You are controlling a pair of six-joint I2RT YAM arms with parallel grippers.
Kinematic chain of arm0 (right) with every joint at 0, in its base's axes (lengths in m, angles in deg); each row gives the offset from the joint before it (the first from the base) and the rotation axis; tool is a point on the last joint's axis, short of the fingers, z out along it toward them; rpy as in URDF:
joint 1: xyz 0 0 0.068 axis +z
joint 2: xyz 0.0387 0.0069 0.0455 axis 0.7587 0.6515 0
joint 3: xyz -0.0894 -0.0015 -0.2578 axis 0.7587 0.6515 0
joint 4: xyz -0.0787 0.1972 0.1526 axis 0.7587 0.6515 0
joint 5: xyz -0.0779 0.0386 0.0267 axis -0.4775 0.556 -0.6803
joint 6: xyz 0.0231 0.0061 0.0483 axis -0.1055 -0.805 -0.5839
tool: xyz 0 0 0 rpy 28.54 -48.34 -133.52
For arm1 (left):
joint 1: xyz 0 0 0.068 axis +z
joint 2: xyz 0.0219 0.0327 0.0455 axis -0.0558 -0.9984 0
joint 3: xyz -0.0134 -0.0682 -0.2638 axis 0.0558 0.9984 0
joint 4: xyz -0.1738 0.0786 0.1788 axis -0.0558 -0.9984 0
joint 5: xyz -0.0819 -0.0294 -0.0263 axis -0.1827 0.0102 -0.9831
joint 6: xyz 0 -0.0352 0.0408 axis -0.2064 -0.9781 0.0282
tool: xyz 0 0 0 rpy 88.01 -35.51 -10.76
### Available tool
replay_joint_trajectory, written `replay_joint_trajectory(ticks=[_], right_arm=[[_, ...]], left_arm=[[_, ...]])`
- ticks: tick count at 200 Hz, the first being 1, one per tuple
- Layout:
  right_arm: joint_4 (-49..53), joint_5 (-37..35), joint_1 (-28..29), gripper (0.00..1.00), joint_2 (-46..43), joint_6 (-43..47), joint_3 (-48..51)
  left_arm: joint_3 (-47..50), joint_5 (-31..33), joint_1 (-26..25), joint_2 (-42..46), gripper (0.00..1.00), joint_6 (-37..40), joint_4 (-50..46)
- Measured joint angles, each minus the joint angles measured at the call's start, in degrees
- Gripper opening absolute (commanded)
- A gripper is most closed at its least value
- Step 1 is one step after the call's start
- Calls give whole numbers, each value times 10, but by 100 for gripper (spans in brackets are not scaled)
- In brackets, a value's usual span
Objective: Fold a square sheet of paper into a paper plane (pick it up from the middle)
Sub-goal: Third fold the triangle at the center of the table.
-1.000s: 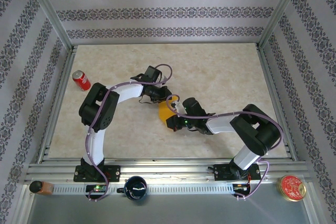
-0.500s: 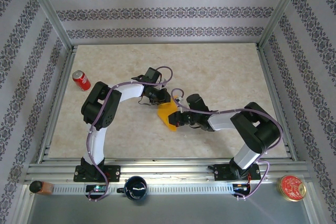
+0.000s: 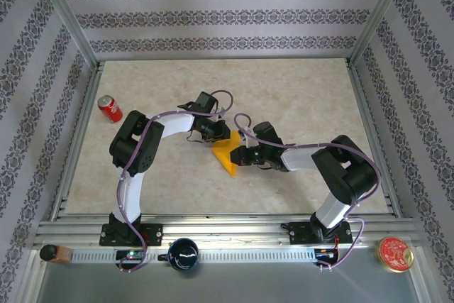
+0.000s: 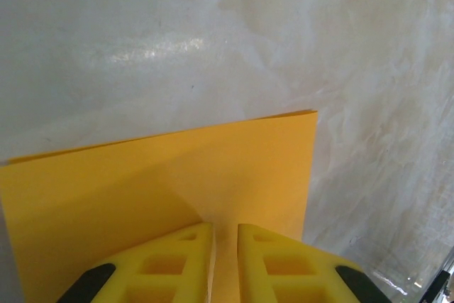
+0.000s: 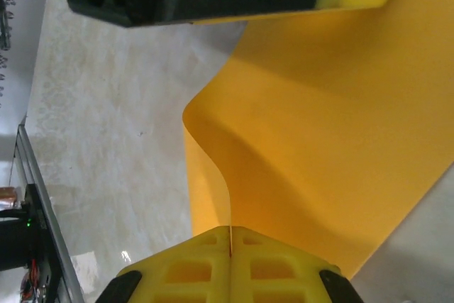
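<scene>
Both grippers are on the square sheet of paper (image 3: 225, 155), well to the right of the red soda can (image 3: 110, 108) and nearer the arm bases. Left gripper (image 4: 225, 235) is pressing on the sheet with its fingers slightly apart, right gripper (image 5: 229, 232) is clamped on a buckled edge. The sheet bows between them.

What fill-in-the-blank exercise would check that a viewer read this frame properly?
1. Only the right gripper pinches the orange-yellow ____.
2. The soda can is coloured ____.
3. The can sits on the ____ arm's side of the table.
Missing: paper; red; left.
</scene>
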Motion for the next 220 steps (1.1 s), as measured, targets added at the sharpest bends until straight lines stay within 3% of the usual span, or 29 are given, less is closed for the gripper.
replay_joint_trajectory(ticks=[64,220], right_arm=[[101,-37,0,0,0,33,-39],[140,-48,0,0,7,55,-57]], left_arm=[[16,0,0,12,17,-9,2],[18,0,0,13,17,-17,4]])
